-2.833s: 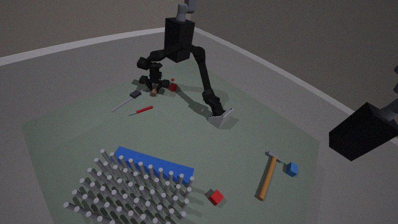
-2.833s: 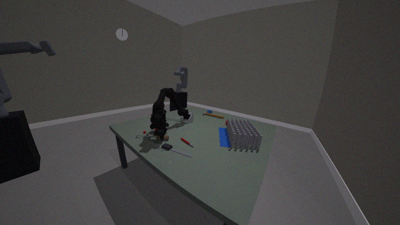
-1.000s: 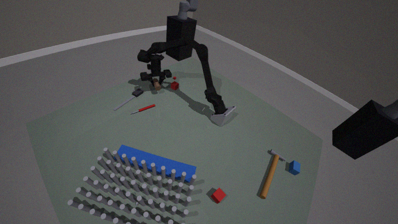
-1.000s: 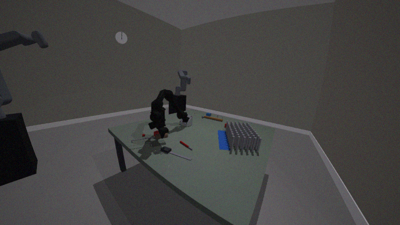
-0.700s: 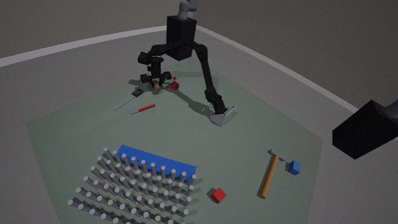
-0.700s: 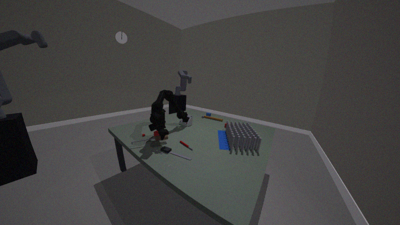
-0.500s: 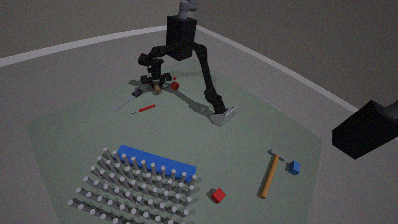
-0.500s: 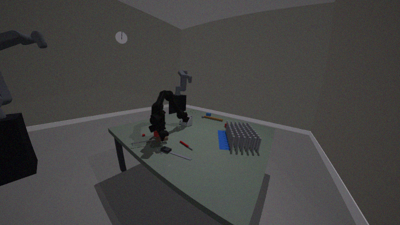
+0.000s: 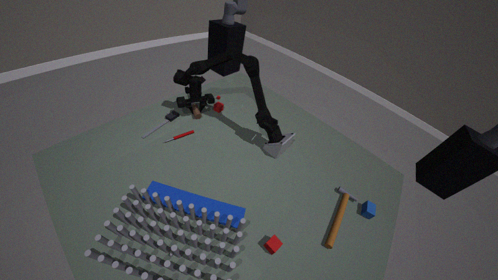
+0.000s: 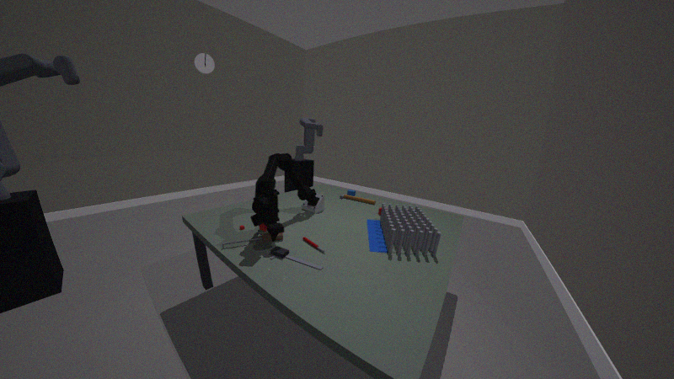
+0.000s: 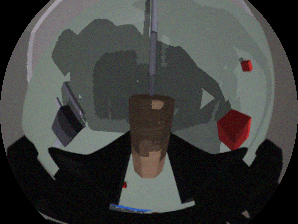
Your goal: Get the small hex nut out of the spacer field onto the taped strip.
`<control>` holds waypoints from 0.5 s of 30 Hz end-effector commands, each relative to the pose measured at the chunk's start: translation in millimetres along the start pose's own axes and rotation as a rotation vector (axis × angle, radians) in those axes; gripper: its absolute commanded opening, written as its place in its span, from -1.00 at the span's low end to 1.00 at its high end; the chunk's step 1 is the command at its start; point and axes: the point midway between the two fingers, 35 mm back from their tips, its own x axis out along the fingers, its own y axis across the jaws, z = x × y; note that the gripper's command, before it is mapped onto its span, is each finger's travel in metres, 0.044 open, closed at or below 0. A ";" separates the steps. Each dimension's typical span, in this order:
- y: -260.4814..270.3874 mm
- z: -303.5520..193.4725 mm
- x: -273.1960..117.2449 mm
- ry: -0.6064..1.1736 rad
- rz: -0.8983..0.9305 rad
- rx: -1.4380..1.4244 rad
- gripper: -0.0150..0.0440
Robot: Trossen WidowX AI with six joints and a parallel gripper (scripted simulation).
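My jaws (image 9: 195,107) (image 10: 275,231) are pinching the brown wooden handle (image 9: 197,112) (image 10: 279,237) (image 11: 151,125) of a tool. Its long thin metal shaft (image 10: 240,243) (image 11: 153,55) sticks out, and the far end looks bent like a hook. I think I am at the picking-up part, with all the pulling yet to do.

The nut should be deep in the metal spacers (image 9: 173,250) (image 10: 409,231). From the top I see a tiny pale spot (image 9: 170,254) in there that may be it, but it is too small to be sure. It is not on the blue strip (image 9: 198,203) (image 10: 375,235) (image 11: 130,208).

The handle is round, so it could roll in my grip if the bent end bumps something. The shaft points away from the spacers, so I will probably need a big turn. If I turn too low, the shaft could hit the red cube (image 9: 218,107) (image 10: 263,226) (image 11: 234,129) beside me. The spacers stand close together, so a crooked or fast push could tip one. If the hook comes down on the wrong side of the nut, I could shove it in deeper.

My arm goes up from its foot, bends over at the top, then comes down with my jaws low, near the surface (image 9: 295,195) (image 10: 339,292) (image 11: 40,110). I am well apart from the spacers.
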 end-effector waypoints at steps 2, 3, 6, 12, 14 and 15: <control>0.0 0.1 -0.2 0.000 0.000 0.000 -0.14; 0.0 0.1 -0.2 0.000 0.000 0.000 -0.05; 0.0 0.1 -0.2 0.000 0.000 0.000 0.22; 0.0 0.1 -0.2 0.000 0.000 0.000 0.75; 0.0 0.1 -0.2 0.000 0.000 0.000 0.93; 0.0 0.1 -0.2 0.000 0.000 0.000 1.00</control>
